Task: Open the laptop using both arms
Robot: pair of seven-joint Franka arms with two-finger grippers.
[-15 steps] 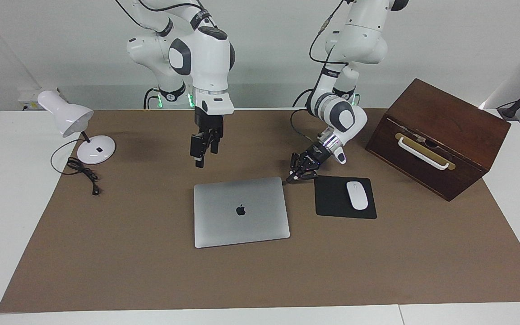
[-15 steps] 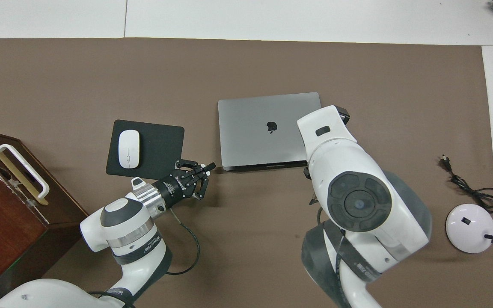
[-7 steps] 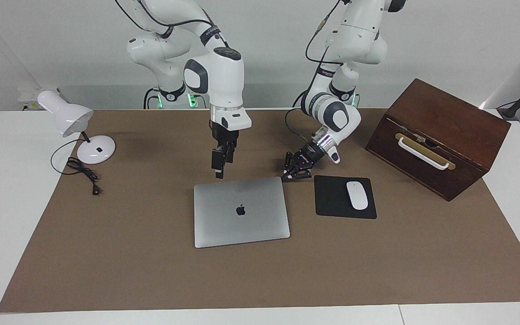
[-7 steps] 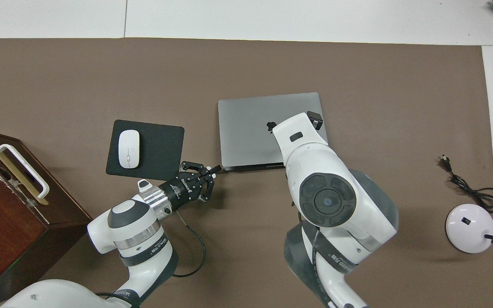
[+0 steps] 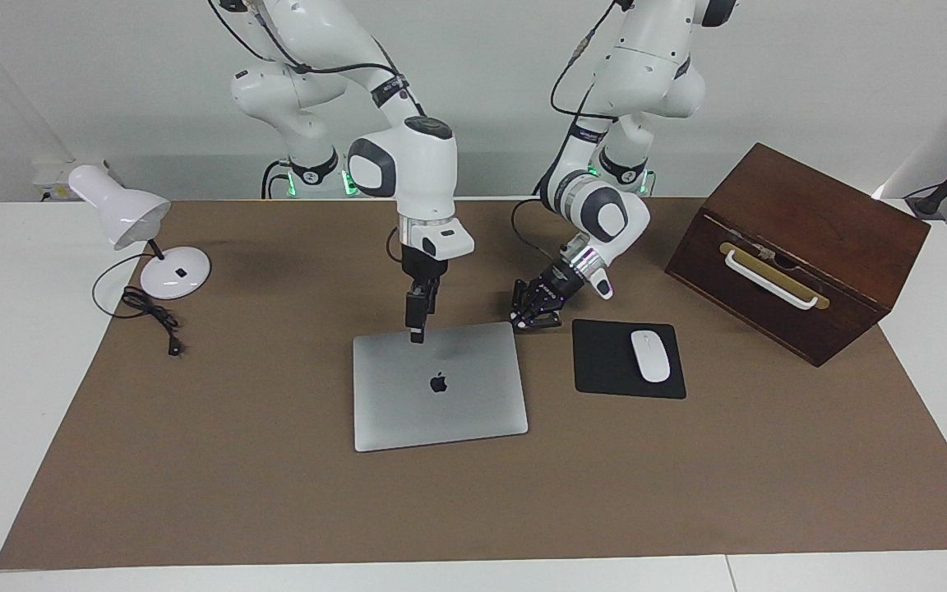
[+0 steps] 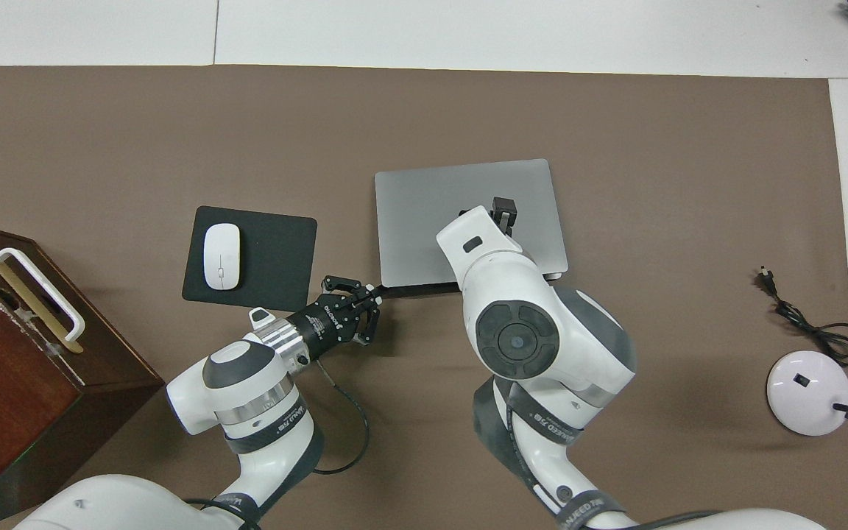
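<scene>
The laptop (image 5: 439, 386) lies shut and flat near the middle of the brown mat (image 5: 276, 493), so no opening has begun and the whole lift is left. The left gripper (image 5: 522, 322), fingertips closed on nothing, sits low at the laptop's corner nearest the robots, beside the black mouse pad (image 5: 605, 362). The right gripper (image 5: 416, 335) hangs over the lid's edge nearest the robots; I cannot tell its opening.

A robotics lab mocked up as an office desk: two white arms (image 5: 408, 164) bolted at a white counter (image 5: 21, 329) under a brown mat (image 5: 276, 493), against bare white walls, with staged desk lamp (image 5: 124, 215), mouse pad (image 5: 605, 362) and wooden box (image 5: 802, 238).
</scene>
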